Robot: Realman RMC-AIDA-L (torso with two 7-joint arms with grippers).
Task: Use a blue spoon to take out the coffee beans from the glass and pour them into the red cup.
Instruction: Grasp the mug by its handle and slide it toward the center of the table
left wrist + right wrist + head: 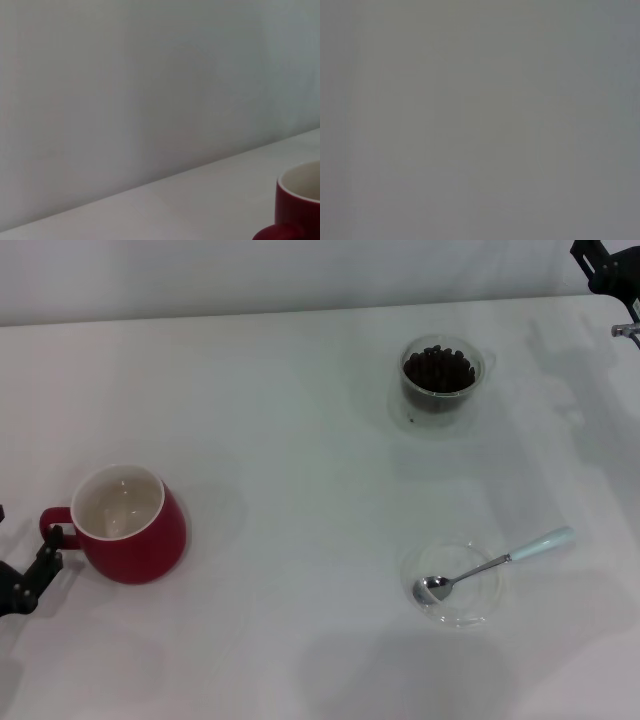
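The red cup [128,524] stands upright at the near left of the table, white inside, its loop handle pointing left. My left gripper [30,575] sits low at the left edge, right beside that handle. The left wrist view catches the red cup's rim [299,202] in one corner. The glass [438,373] holding the coffee beans [437,369] stands at the far right of centre. The blue spoon [497,561] lies with its metal bowl in a clear saucer and its pale handle pointing right. My right gripper [610,275] is up at the far right corner, well away from everything.
A shallow clear glass saucer [478,607] sits at the near right under the spoon's bowl. The white table [300,440] runs to a pale wall at the back. The right wrist view is plain grey.
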